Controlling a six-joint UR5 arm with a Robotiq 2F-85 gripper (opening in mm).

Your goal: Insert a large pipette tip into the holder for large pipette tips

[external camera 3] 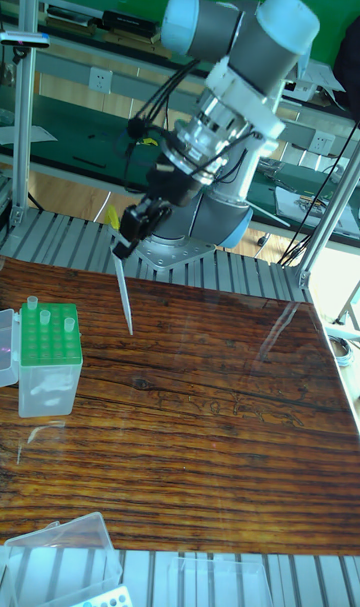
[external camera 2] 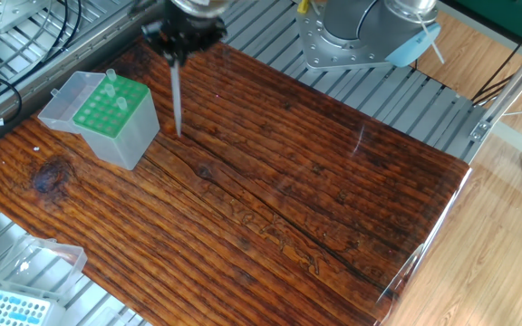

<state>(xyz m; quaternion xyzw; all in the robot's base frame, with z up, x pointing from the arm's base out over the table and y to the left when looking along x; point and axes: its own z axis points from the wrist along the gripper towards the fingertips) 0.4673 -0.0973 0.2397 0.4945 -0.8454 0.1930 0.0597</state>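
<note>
A long, thin greyish large pipette tip hangs point down from my gripper, which is shut on its upper end. The tip's point hovers above the wooden table, just right of the holder for large pipette tips. That holder is a translucent box with a green hole plate and a clear lid folded open to its left. A few tips stand in its holes. In the tall fixed view the gripper holds the pipette tip up and to the right of the holder.
A flatter box with a light blue grid top and a clear lid sits at the near left corner. The arm's metal base stands at the back. The wooden board's right edge meets aluminium framing.
</note>
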